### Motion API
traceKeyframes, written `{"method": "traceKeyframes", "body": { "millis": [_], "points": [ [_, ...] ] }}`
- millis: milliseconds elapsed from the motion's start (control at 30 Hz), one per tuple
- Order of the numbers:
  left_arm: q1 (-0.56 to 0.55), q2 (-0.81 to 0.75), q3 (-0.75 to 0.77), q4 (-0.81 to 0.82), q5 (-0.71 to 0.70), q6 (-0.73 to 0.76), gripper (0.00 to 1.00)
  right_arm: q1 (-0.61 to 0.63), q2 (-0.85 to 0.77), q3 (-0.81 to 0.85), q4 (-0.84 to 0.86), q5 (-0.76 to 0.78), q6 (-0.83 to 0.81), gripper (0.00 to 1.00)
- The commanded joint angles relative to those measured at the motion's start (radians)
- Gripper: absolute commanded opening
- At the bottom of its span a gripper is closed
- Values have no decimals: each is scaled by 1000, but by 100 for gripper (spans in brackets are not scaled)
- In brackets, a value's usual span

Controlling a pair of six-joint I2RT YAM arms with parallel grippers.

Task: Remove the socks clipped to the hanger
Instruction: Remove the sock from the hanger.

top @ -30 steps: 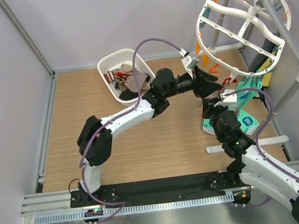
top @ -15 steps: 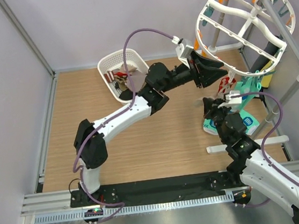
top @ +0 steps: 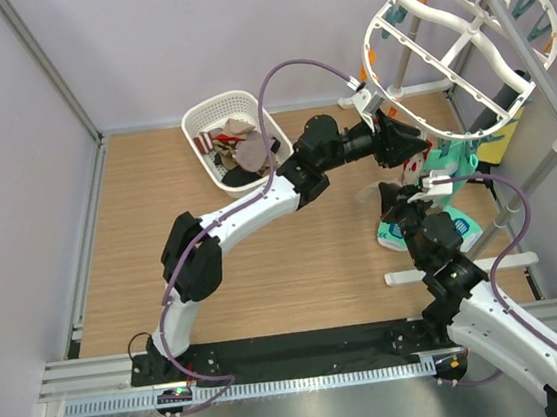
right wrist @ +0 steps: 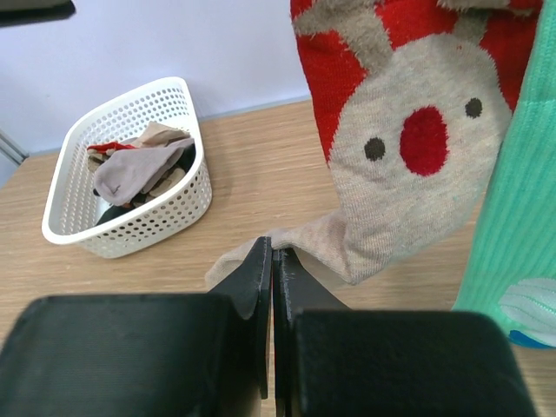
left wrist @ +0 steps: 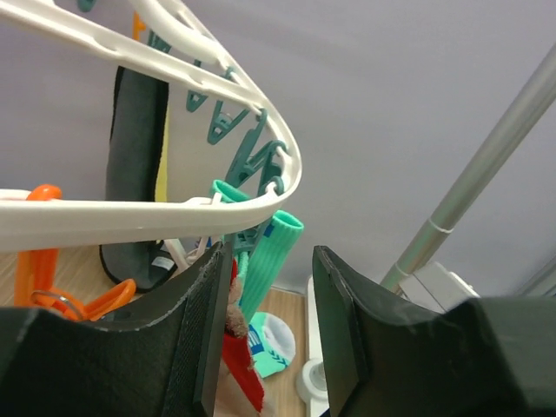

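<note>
The white oval hanger [top: 451,48] hangs at the upper right, with orange and teal pegs. A red and beige reindeer sock [right wrist: 408,156] hangs from it, next to a teal sock [right wrist: 521,217]. My right gripper [right wrist: 272,248] is shut on the reindeer sock's beige toe, below the hanger [top: 386,196]. My left gripper [left wrist: 267,261] is open just under the hanger's rim [left wrist: 130,213]; the teal sock [left wrist: 269,261] shows between its jaws and the red sock [left wrist: 239,365] lies against the left jaw. A black sock [left wrist: 135,174] hangs further back. In the top view the left gripper [top: 417,140] is at the hanger's lower edge.
A white perforated basket [top: 198,117] holding several socks stands at the back of the wooden table. A teal sock [top: 457,228] lies on the table near the stand's white foot [top: 461,268]. A grey metal pole [top: 520,30] carries the hanger.
My left arm has moved only a little, keeping its open gripper at the hanger's lower rim. The right gripper has stayed shut on the sock's toe.
</note>
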Motion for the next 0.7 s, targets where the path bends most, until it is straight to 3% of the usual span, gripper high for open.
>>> {"method": "traceKeyframes", "body": {
  "millis": [0, 333, 667],
  "points": [
    [-1, -16, 14, -9, -45, 75, 47, -4, -3, 18, 21, -8, -15, 1],
    [30, 7, 49, -16, -37, 69, 52, -4, -11, 12, 12, -12, -15, 1],
    [36, 52, 72, 61, 72, 55, 55, -4, -14, 16, 9, -22, -16, 1]
  ]
}}
